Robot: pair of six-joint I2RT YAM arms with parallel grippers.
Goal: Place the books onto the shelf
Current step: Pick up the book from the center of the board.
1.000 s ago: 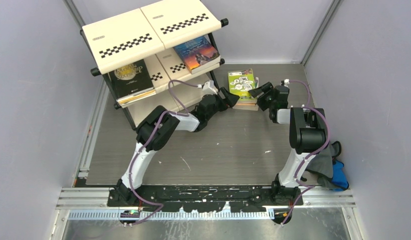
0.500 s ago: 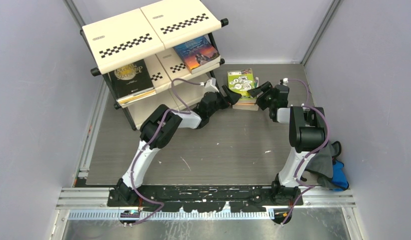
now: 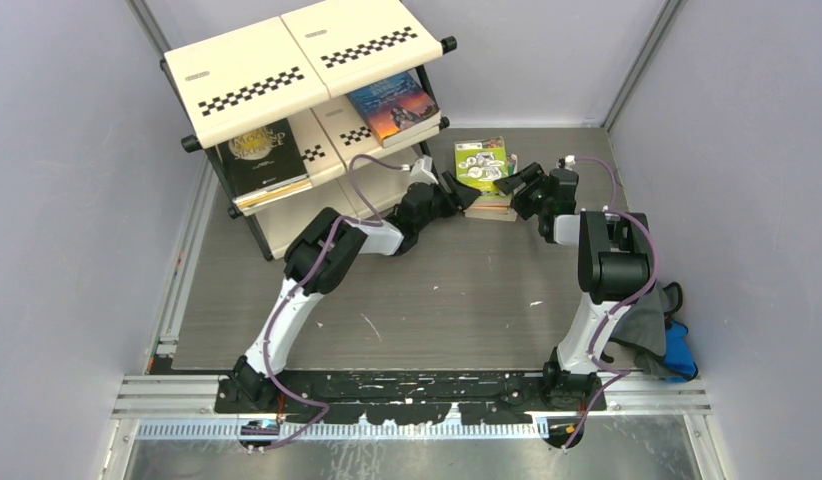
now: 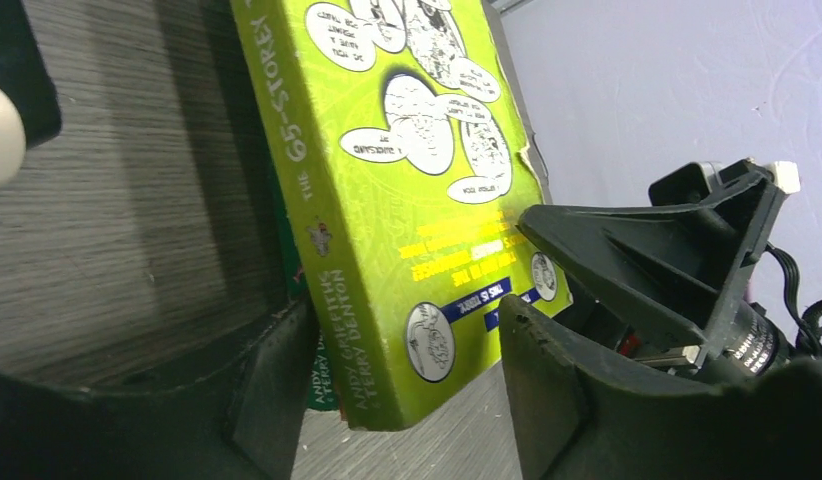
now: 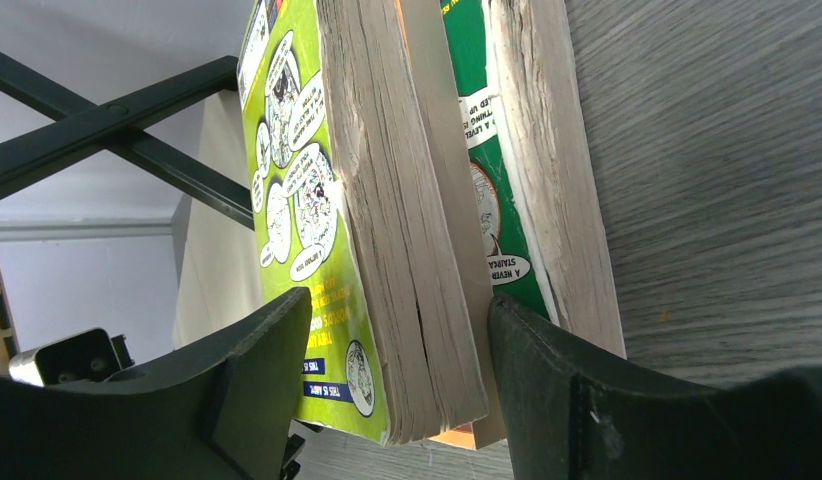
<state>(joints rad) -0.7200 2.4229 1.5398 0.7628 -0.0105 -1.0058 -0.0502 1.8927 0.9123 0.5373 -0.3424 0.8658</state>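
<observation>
A bright lime green book (image 3: pixel 484 162) tops a small stack (image 3: pixel 492 210) of books on the table, right of the shelf (image 3: pixel 287 60). Its near edge is tilted up off the dark green book (image 5: pixel 487 150) below. My right gripper (image 3: pixel 515 183) is shut on its page side (image 5: pixel 387 250), with an orange-edged book pressed alongside. My left gripper (image 3: pixel 459 188) is still closing around the spine corner (image 4: pixel 337 330), one finger under, one over the cover. On the shelf's middle tier lie a black-and-gold book (image 3: pixel 262 152) and a blue book (image 3: pixel 392 107).
A grey-and-blue cloth bundle (image 3: pixel 662 335) lies at the table's right edge beside the right arm. The enclosure walls stand close behind the stack. The shelf's black frame tubes (image 5: pixel 107 130) run just left of the held book.
The left gripper moved right onto the lime green book and narrowed its jaws around it. The right gripper shifted slightly left, and the book's near edge lifted.
</observation>
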